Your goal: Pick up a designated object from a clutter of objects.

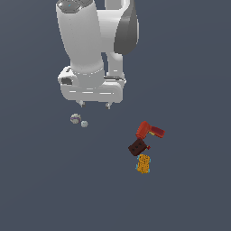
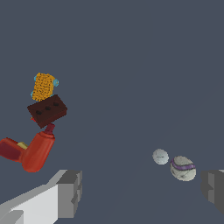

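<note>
My tool [image 1: 94,105] hangs above the counter [image 1: 189,67] with its fingers spread wide and nothing between them, so the pick has not begun; descent, closing and lifting are all left. Largest of the clutter is the red drill [image 1: 148,130], touching the dark brown box [image 1: 137,147], with the orange-yellow block [image 1: 144,164] just beyond. Well apart lies the plain pale ball, almost touching my target, the marked grey ball, and likely to crowd one finger.

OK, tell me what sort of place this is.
Likely a simulated test scene, not a real room: a flat, featureless grey floor, a smoothly rendered white arm with its gripper open above it, and unrelated items scattered about, such as a red drill and two small balls.
</note>
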Motion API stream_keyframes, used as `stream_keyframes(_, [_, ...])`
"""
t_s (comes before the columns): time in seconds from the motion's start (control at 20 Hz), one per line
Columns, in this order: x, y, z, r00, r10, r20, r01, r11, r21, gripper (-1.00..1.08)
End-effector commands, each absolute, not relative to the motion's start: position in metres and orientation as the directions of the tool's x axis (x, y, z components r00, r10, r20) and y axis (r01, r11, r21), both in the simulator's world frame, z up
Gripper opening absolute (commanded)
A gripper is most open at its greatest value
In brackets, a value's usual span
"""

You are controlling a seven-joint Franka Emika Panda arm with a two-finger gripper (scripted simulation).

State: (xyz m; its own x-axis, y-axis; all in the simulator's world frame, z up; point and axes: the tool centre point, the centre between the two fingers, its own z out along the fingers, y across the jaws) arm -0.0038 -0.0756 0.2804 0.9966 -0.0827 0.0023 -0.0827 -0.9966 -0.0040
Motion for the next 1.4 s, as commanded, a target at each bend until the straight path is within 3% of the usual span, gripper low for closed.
stream_keyframes(0.0, [-0.005, -0.083, 0.266, 0.998, -0.057, 0.002, -0.057, -0.998, -0.007, 1.0])
stream_keyframes(0.95, [-0.055, -0.158, 0.125, 0.979, 0.203, 0.008, 0.203, -0.979, -0.013, 1.0])
stream_keyframes(1.35, [-0.082, -0.179, 0.087, 0.96, 0.28, 0.004, 0.28, -0.96, -0.005, 1.0])
